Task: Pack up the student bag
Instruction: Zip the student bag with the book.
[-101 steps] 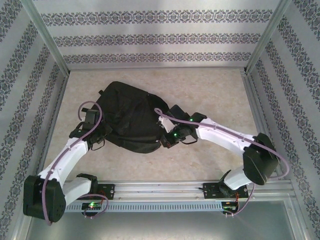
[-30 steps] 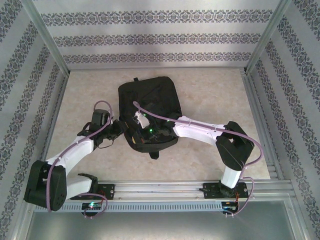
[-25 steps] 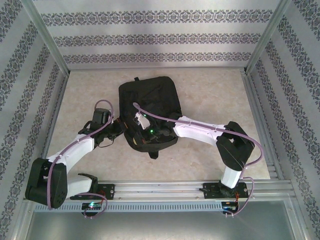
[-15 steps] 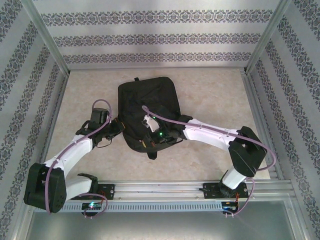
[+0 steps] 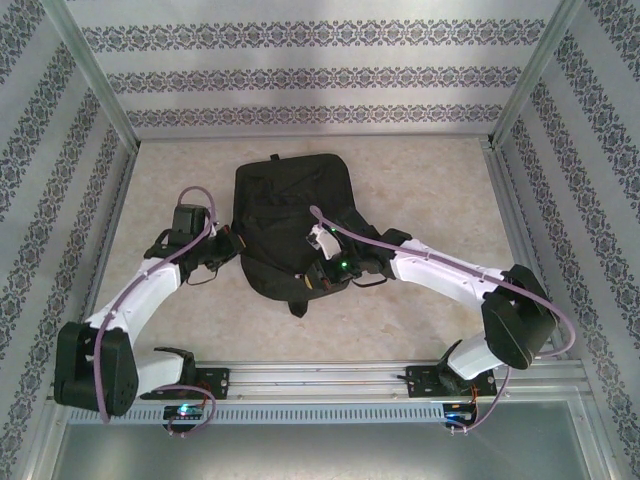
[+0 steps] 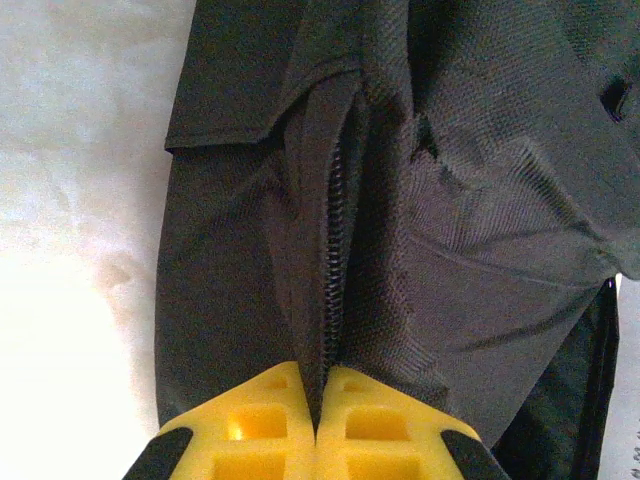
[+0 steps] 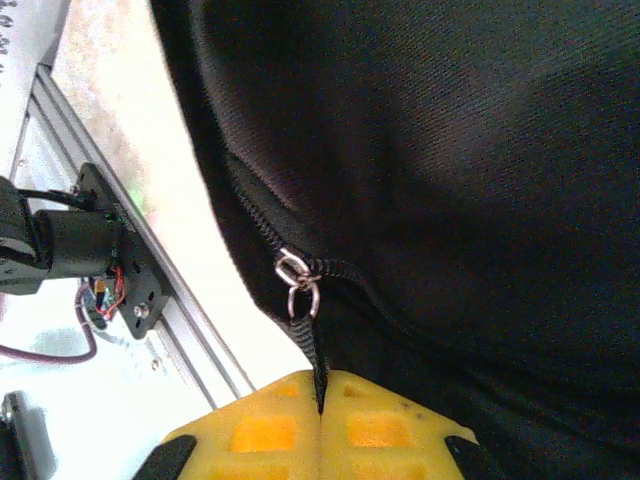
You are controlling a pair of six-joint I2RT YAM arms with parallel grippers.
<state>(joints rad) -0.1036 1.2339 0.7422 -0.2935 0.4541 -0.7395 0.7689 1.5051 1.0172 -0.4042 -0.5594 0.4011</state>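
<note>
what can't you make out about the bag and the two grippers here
Bag contents: hidden by its own black fabric.
Left wrist view: whether the shut left gripper pinches the zip edge or a fabric fold is hidden between its fingers.
Right wrist view: the zip pull strap's end is hidden inside the shut right gripper, and the frame cuts off the bag.
Top view: zip details are too small.

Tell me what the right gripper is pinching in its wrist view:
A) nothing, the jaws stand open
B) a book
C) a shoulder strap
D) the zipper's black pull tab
D: the right gripper is shut on the black pull tab that hangs from the metal ring of the zipper on the student bag.
</note>
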